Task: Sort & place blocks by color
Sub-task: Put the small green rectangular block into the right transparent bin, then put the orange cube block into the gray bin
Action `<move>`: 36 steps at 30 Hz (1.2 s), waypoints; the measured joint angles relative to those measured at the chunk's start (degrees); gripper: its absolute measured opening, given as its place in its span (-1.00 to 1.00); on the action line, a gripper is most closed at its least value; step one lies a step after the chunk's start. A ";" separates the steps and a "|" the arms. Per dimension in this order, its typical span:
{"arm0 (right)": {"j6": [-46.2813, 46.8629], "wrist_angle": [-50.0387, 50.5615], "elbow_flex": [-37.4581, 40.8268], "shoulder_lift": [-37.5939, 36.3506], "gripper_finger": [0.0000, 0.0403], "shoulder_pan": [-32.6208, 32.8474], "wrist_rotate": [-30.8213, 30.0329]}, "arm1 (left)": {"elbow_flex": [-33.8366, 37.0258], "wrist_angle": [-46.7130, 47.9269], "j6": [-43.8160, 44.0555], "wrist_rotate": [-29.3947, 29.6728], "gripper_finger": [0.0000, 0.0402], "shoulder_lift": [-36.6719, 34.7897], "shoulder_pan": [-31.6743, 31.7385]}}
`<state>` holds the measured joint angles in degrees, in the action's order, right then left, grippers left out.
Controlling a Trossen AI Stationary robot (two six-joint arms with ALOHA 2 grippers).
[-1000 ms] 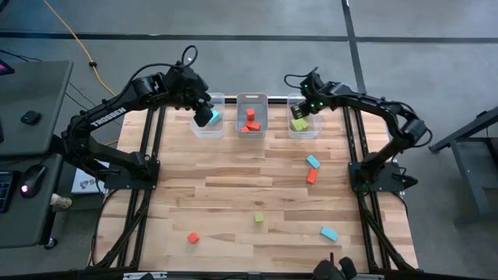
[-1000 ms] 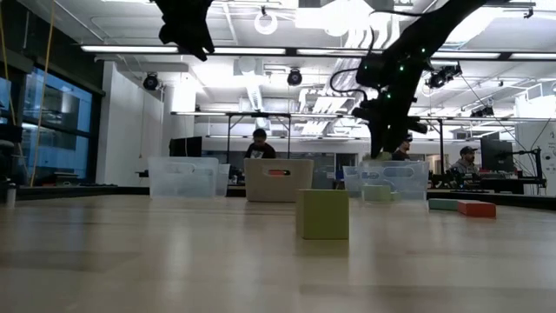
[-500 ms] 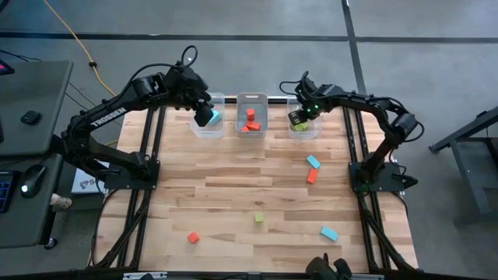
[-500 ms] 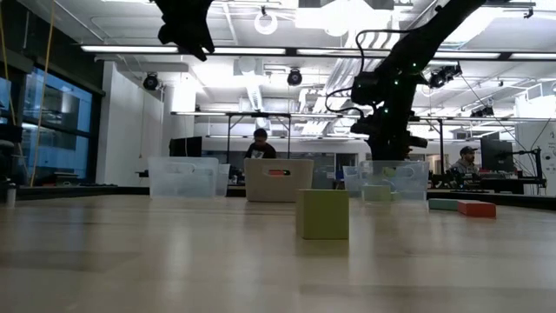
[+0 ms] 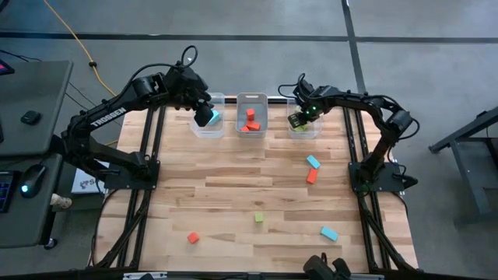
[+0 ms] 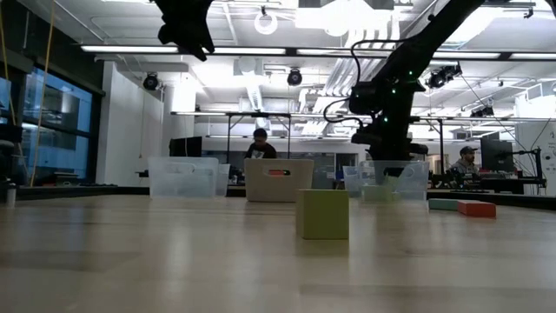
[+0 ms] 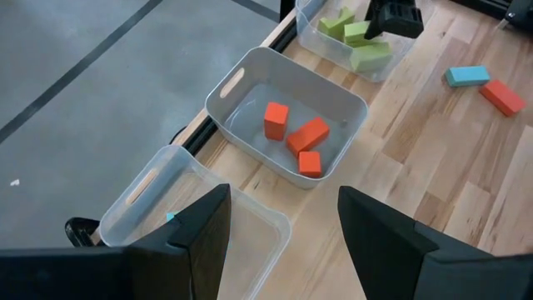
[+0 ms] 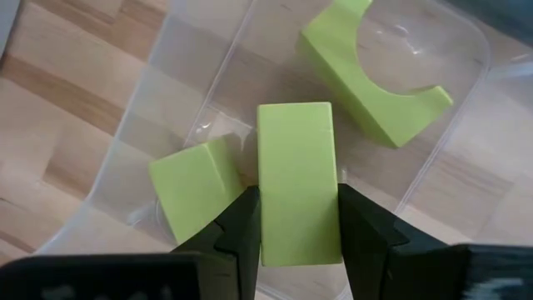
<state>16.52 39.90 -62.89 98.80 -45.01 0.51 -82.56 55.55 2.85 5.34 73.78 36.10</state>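
Note:
My right gripper (image 5: pixel 299 119) hovers over the right clear bin (image 5: pixel 310 131) and is shut on a lime green bar (image 8: pixel 296 167). In that bin lie a green cube (image 8: pixel 196 196) and a green arch-shaped block (image 8: pixel 375 83). My left gripper (image 5: pixel 204 115) is open and holds nothing above the left bin (image 7: pixel 133 212), where a bit of light blue (image 7: pixel 171 218) shows. The middle bin (image 7: pixel 241 79) holds three red-orange blocks (image 7: pixel 301 137). On the table lie a light blue block (image 5: pixel 313 162), a red-orange one (image 5: pixel 312 176), a green cube (image 5: pixel 258 218), a red cube (image 5: pixel 192 238) and another light blue block (image 5: pixel 329 233). My right gripper pinches the green bar by its two long sides (image 8: pixel 271 217) between both fingers (image 8: pixel 241 225), coming from above and pointing down. The bar points down into the right bin, between the cube and the arch block. Whether its lower end touches the bin floor cannot be told.
The three bins stand in a row at the table's far edge. The low view shows the green cube (image 6: pixel 322 214) close up and a red block (image 6: pixel 476 208) at the right. People sit at desks in the room beyond. Bare wood lies at the table's middle and left.
My right gripper has turned and come down toward the right bin with the green bar still in its hold. The left arm has kept still.

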 joint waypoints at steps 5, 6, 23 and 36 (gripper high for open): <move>0.07 -0.02 0.00 0.00 -0.46 0.00 0.00 | 0.00 0.04 0.00 0.00 -0.01 0.00 0.00; 0.00 0.02 0.00 0.00 -0.46 0.00 0.00 | 0.00 0.05 -0.01 0.00 -0.01 0.00 0.00; -0.49 0.74 0.00 0.00 -0.17 0.00 -0.03 | 0.00 0.06 -0.02 0.00 -0.01 0.00 0.00; 0.00 1.42 0.00 -2.52 -0.24 0.00 1.55 | 0.00 0.35 -0.02 -0.09 -0.01 0.00 -0.02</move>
<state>16.52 41.32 -62.89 96.29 -45.01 2.06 -82.56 55.90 2.83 5.26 73.78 36.07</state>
